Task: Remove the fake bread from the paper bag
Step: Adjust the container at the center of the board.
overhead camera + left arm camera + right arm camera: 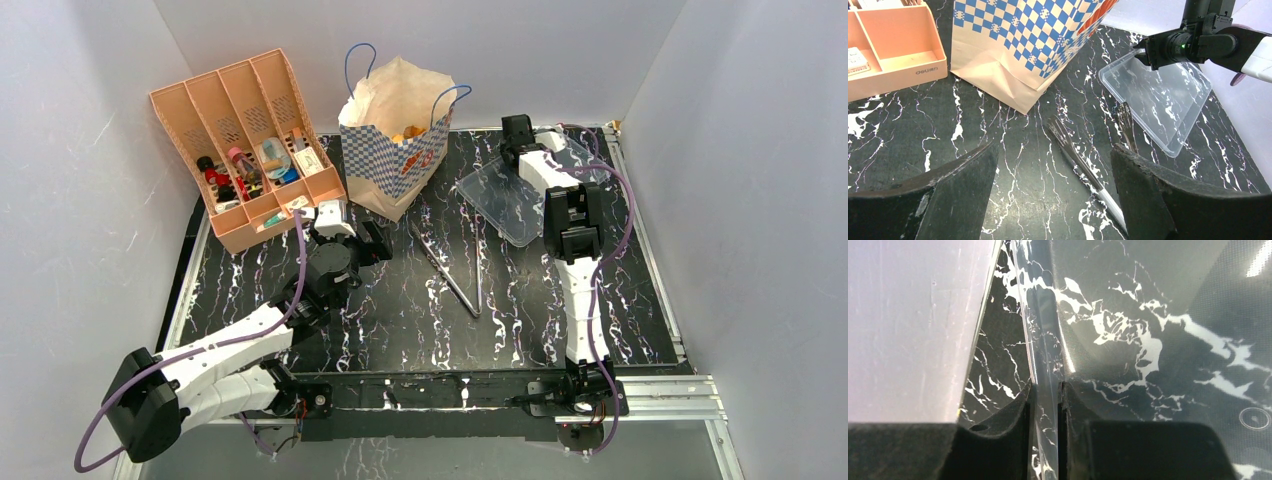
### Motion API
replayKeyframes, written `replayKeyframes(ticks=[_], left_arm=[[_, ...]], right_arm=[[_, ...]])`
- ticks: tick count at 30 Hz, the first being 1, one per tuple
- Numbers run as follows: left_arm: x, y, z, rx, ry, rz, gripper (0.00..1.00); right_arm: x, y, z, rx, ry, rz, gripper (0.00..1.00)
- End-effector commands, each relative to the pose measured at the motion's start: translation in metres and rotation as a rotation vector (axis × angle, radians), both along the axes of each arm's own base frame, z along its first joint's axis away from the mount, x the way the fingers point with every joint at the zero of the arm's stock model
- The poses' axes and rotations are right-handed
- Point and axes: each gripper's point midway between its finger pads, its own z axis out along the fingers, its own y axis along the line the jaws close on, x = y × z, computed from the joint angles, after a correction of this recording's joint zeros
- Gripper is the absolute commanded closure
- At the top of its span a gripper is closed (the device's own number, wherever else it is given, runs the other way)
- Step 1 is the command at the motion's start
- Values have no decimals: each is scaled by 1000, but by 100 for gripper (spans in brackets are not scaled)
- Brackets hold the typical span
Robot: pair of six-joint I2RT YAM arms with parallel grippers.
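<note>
The paper bag (395, 150) stands open at the back of the table, with its checkered band toward me (1028, 40). Orange and tan bits of the fake bread (410, 132) show inside its mouth. My left gripper (376, 244) hovers high in front of the bag. It is open (1053, 150), with only the tabletop and the tongs between its fingers. Right of the bag, my right gripper (518, 150) is shut (1046, 387) on the rim of the clear plastic tray (1040, 315).
Metal tongs (455, 275) lie on the marble top between the arms, their tips toward the bag (1068, 142). The clear tray (505, 200) sits tilted at the back right. An orange slotted organiser (250, 140) with small items stands at the back left.
</note>
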Motion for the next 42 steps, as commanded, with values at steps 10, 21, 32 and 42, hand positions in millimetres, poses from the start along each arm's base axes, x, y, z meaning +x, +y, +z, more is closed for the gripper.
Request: replayKeyframes(ticks=[10, 21, 32, 42], left_arm=[[8, 2, 22, -20, -47, 30, 19], [5, 7, 35, -59, -37, 56, 5], [3, 14, 77, -70, -80, 62, 2], [50, 4, 109, -9, 35, 39, 2]], right_arm=[[21, 29, 10, 234, -123, -126, 100], [8, 39, 49, 34, -236, 175, 33], [-81, 57, 116, -339, -214, 434, 23], [-227, 103, 117, -506, -143, 687, 18]])
